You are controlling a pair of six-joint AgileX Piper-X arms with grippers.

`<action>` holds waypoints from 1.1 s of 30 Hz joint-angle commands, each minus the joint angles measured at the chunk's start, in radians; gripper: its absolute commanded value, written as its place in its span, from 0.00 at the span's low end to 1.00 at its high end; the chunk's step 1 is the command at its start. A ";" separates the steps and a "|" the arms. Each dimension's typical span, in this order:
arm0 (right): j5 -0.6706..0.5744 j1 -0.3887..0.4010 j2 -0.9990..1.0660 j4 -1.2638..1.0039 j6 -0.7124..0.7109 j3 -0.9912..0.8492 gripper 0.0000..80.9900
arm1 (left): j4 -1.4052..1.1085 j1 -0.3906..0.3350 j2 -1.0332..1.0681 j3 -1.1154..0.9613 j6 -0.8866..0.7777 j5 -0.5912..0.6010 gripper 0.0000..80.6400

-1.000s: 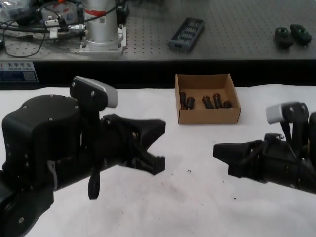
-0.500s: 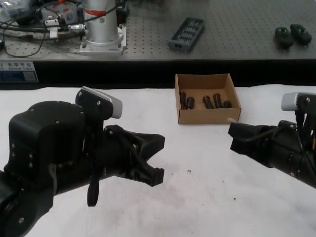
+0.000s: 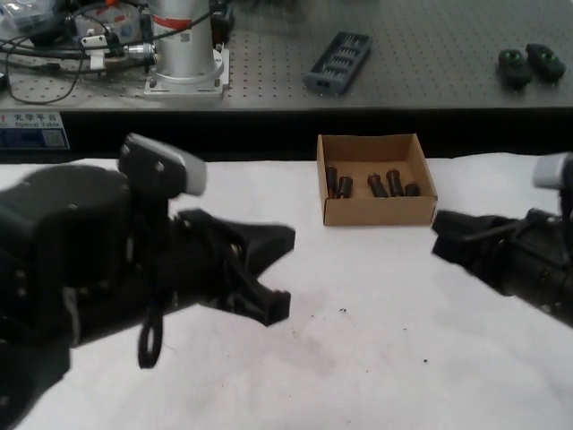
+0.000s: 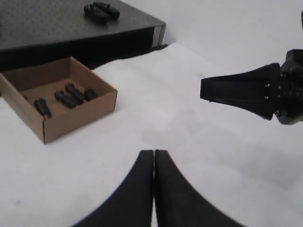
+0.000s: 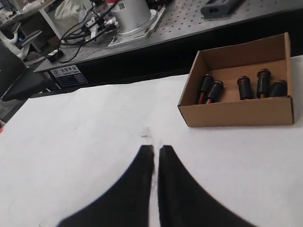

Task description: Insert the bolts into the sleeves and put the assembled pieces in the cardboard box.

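Cardboard box [image 3: 377, 211], upper centre of the high view, is holding five assembled pieces [image 3: 376, 184]. Left gripper [image 4: 154, 152] and right gripper [image 5: 155, 148] are hovering with fingers pressed together.

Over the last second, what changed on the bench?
The right gripper drew back across the white cloth toward the high view's right edge, fingers shut and empty. The left gripper shifted only slightly, also shut. Nothing was taken or released. The brown cardboard box and the five dark assembled pieces inside stayed put.
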 commanded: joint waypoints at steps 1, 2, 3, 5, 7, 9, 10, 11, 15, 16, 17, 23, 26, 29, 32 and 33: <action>0.016 0.003 -0.068 0.038 0.014 -0.004 0.07 | -0.001 0.000 -0.117 -0.005 0.014 -0.007 0.01; 0.016 0.003 -0.106 0.056 0.014 -0.002 0.07 | -0.001 0.000 -0.139 -0.003 0.014 -0.007 0.01; 0.016 0.003 -0.144 0.061 0.014 0.002 0.07 | -0.001 0.000 -0.154 -0.002 0.014 -0.007 0.01; 0.016 0.003 -0.212 0.046 0.014 0.023 0.07 | -0.001 0.003 -0.189 0.018 0.014 -0.007 0.01; 0.016 0.003 -0.282 0.014 0.014 0.057 0.07 | -0.003 0.010 -0.235 0.064 0.014 -0.007 0.01; 0.016 0.003 -0.361 -0.026 0.014 0.111 0.07 | -0.003 0.020 -0.293 0.138 0.014 -0.007 0.01; 0.016 0.003 -0.402 -0.041 0.014 0.135 0.07 | -0.003 0.026 -0.335 0.190 0.014 -0.007 0.01; 0.016 0.003 -0.443 -0.045 0.014 0.164 0.07 | -0.003 0.032 -0.380 0.246 0.014 -0.007 0.01; 0.016 0.003 -0.581 -0.038 0.014 0.262 0.07 | 0.010 0.071 -0.546 0.436 0.014 -0.007 0.01; 0.016 0.003 -0.625 -0.025 0.014 0.279 0.07 | 0.022 0.079 -0.584 0.472 0.014 -0.007 0.01; 0.016 0.003 -0.659 -0.008 0.014 0.293 0.07 | 0.047 0.091 -0.618 0.499 0.014 -0.007 0.01; 0.016 0.003 -0.842 0.037 0.014 0.363 0.07 | 0.300 0.164 -0.799 0.541 0.014 -0.007 0.01; 0.016 0.003 -0.902 0.037 0.014 0.395 0.07 | 0.378 0.201 -0.853 0.541 0.014 -0.007 0.01; 0.016 0.003 -0.945 0.037 0.014 0.398 0.07 | 0.402 0.227 -0.912 0.541 0.014 -0.007 0.01; 0.016 0.003 -0.965 0.128 0.014 0.398 0.07 | 0.402 0.250 -0.953 0.541 0.014 -0.007 0.01; 0.016 0.003 -0.966 0.149 0.014 0.398 0.07 | 0.402 0.254 -0.965 0.541 0.014 -0.007 0.01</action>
